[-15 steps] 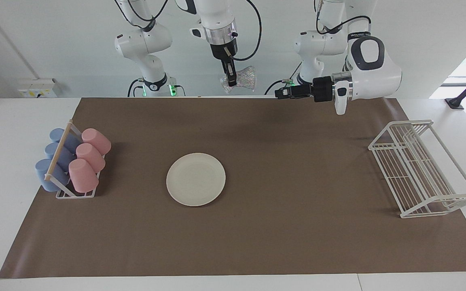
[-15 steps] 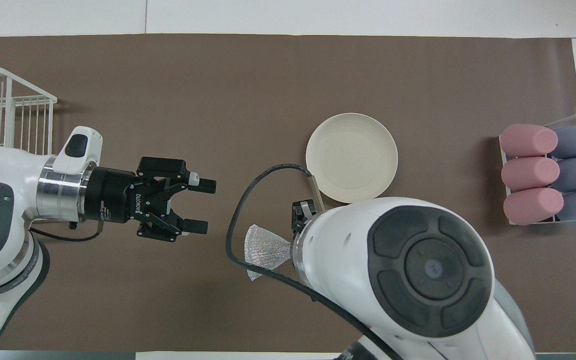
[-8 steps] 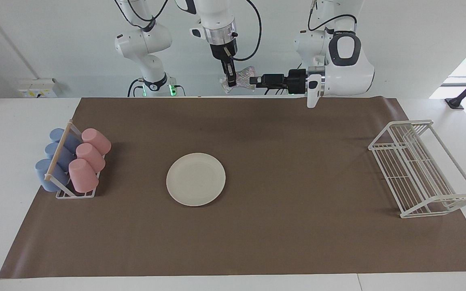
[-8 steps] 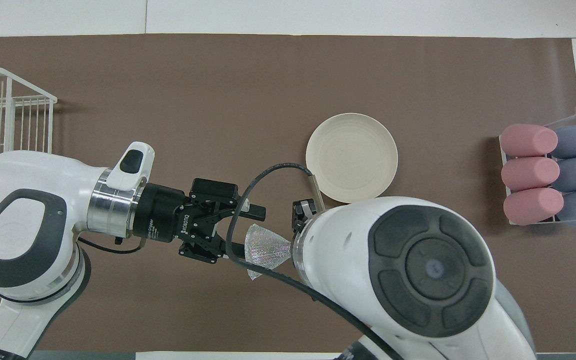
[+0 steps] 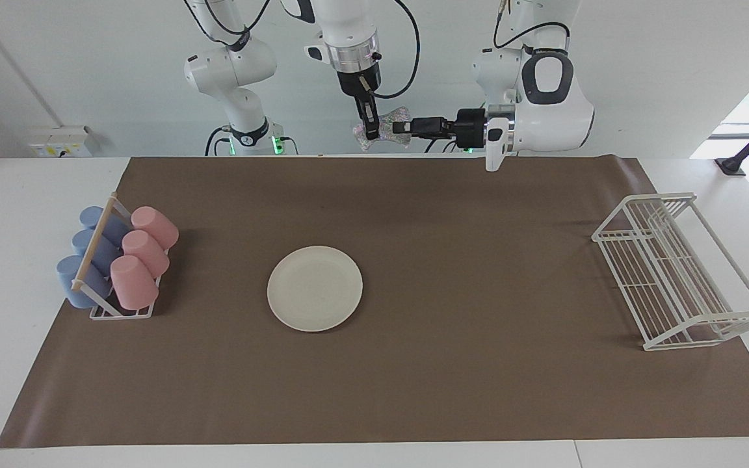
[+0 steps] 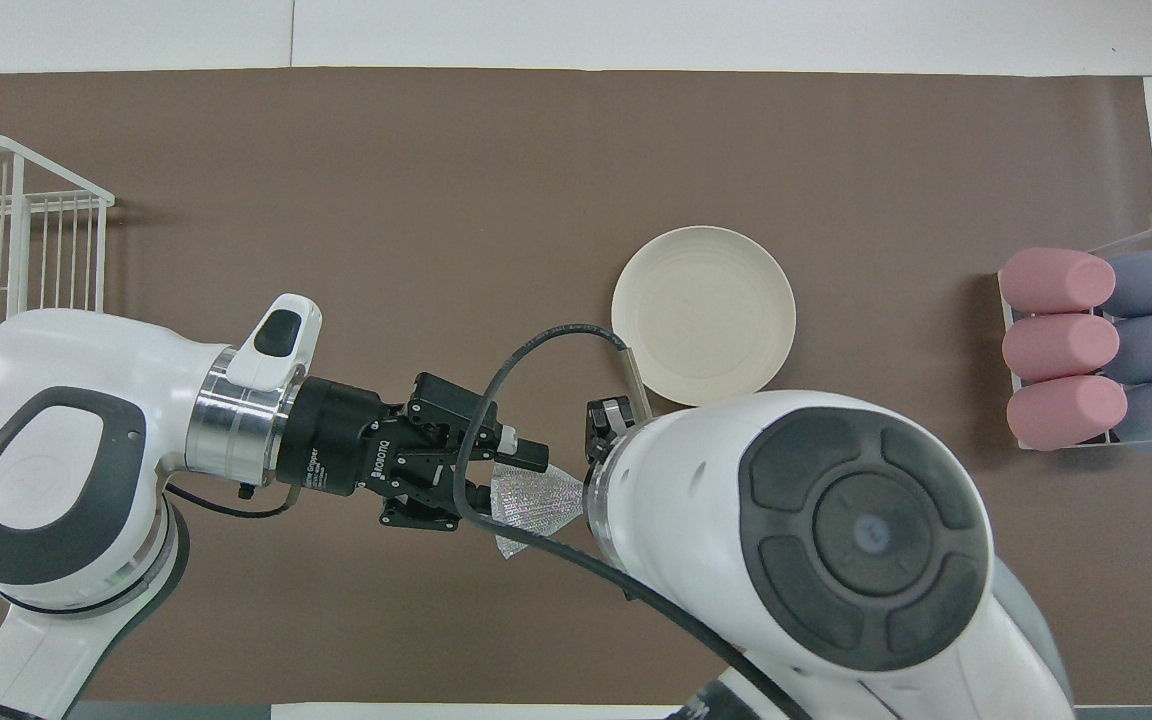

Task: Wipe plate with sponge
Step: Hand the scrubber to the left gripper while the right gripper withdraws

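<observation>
The cream-white plate (image 5: 315, 288) (image 6: 703, 315) lies flat on the brown mat, with nothing on it. High over the robots' edge of the mat, my right gripper (image 5: 369, 133) points down, shut on the middle of the glittery grey sponge (image 5: 387, 123) (image 6: 536, 495). My left gripper (image 5: 402, 127) (image 6: 508, 484) reaches in level from the left arm's end and is at the sponge's free end. The overhead view hides the right gripper's tips under its own arm. Neither gripper is over the plate.
A rack of pink and blue cups (image 5: 118, 263) (image 6: 1096, 345) lies at the right arm's end of the mat. A white wire rack (image 5: 673, 270) (image 6: 6, 250) stands at the left arm's end. A black cable loops beside the sponge.
The left arm swung in toward the right arm and brought its gripper up to the held sponge, its jaws narrowing. The right gripper, sponge and plate stayed put.
</observation>
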`<state>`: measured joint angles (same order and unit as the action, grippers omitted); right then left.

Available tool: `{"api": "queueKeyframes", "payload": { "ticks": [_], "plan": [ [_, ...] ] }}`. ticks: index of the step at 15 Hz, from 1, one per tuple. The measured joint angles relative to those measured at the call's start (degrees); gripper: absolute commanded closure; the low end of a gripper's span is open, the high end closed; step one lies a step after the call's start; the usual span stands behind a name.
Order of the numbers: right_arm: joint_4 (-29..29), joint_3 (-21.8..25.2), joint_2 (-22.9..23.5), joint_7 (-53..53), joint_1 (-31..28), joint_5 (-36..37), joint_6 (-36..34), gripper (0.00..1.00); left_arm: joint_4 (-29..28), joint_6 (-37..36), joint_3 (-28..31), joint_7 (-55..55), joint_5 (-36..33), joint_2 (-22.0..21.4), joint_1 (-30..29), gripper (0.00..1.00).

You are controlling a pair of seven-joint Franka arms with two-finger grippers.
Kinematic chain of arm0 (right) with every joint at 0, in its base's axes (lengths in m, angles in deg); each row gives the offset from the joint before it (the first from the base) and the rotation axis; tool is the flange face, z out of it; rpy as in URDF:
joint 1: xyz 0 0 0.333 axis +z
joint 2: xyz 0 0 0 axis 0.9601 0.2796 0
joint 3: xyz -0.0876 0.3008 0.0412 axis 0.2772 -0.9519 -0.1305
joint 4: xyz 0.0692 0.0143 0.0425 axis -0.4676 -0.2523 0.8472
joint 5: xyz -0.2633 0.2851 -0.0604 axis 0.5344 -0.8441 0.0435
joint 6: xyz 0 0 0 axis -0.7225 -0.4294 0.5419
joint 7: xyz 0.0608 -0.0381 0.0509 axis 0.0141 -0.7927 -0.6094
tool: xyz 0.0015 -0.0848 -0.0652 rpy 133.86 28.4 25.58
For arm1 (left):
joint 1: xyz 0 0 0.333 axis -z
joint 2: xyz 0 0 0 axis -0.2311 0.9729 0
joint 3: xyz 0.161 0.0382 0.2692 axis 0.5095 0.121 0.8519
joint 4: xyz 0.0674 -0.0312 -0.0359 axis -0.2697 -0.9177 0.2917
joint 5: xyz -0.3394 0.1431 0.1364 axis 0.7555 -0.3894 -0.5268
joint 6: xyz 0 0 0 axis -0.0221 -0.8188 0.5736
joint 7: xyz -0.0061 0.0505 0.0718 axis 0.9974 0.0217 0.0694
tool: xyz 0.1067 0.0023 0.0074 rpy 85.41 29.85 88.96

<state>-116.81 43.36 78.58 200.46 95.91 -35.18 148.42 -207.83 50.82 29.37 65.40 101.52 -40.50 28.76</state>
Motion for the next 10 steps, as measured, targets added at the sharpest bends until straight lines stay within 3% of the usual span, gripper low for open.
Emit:
{"api": "queueKeyframes", "payload": {
  "ticks": [2,6,7,8,9,10],
  "plan": [
    [0.0,0.01,0.0,0.0,0.0,0.0,-0.02,1.0,-0.08,0.0,-0.03,-0.78,0.13,-0.11,0.15,1.0],
    [0.02,0.01,0.0,0.0,0.0,0.0,-0.13,1.0,-0.17,0.06,0.0,-2.32,0.49,-0.4,0.46,1.0],
    [0.09,0.0,0.0,-0.16,0.0,0.0,-0.13,0.79,-0.19,0.12,0.05,-3.0,0.5,-0.53,0.45,1.0],
    [0.2,-0.02,0.0,-1.12,0.01,0.0,-0.13,0.29,-0.19,0.17,0.12,-3.71,0.51,-0.7,0.45,1.0],
    [0.27,-0.01,-0.01,-3.1,0.01,0.02,-0.28,0.0,-0.2,0.21,0.2,-4.29,0.51,-0.87,0.45,1.0],
    [0.28,0.02,-0.06,-5.42,-0.03,0.17,-0.63,0.0,-0.2,0.26,0.31,-4.76,0.51,-1.03,0.45,1.0]
  ]
}}
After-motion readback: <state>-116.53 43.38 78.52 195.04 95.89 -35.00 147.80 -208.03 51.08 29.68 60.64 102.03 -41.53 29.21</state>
